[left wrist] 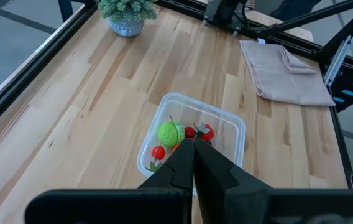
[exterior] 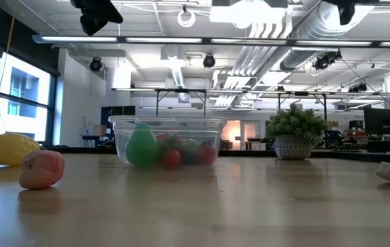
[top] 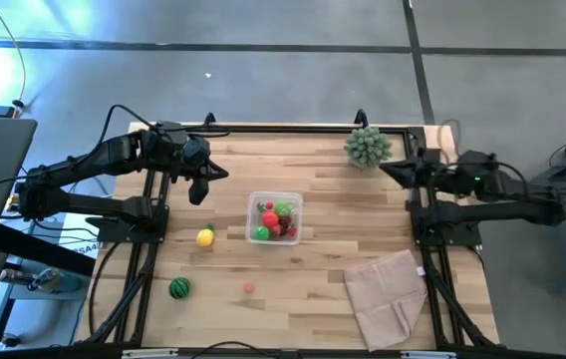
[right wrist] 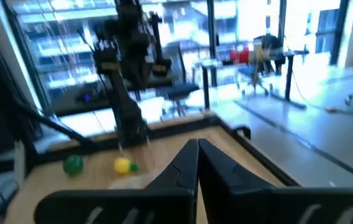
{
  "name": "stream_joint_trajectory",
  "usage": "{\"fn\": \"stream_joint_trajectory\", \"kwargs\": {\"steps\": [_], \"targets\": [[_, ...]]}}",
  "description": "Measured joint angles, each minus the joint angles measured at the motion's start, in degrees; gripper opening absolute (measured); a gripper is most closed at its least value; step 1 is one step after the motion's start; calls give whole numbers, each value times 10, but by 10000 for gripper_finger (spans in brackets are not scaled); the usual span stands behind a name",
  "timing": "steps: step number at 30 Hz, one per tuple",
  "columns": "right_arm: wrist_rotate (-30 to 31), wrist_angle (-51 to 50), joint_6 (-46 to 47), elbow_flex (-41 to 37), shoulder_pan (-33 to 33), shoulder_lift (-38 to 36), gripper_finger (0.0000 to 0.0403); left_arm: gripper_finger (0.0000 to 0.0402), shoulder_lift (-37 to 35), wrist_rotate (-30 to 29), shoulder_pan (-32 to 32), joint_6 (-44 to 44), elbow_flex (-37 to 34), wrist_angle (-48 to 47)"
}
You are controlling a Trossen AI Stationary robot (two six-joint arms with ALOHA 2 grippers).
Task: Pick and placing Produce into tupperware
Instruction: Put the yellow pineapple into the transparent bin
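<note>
Open-plan lab or office. Exposed ceiling ducts [exterior: 277, 27], desks with monitors [exterior: 380, 120]. Big windows [exterior: 16, 96].

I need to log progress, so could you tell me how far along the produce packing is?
Partly done: the tupperware already holds several pieces. Nothing is in hand; the left hand hangs shut above the table beside the tub, and the right hand is moving, shut, over the table's right side. Left: lemon, melon ball and a pink piece.

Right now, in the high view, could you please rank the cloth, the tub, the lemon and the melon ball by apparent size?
1. Cloth
2. Tub
3. Melon ball and lemon: they look alike, so no ranking.
</note>
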Motion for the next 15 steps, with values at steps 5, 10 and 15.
{"fn": "stream_joint_trajectory", "kwargs": {"steps": [5, 10, 15], "targets": [[-74, -5, 0, -22, 0, -45, 0, 1, 0, 0, 0, 0, 0, 0], [-138, -61, 29, -32, 0, -45, 0, 1, 0, 0, 0, 0, 0, 0], [-137, -144, 30, -32, 0, -34, 0, 1, 0, 0, 0, 0, 0, 0]]}}
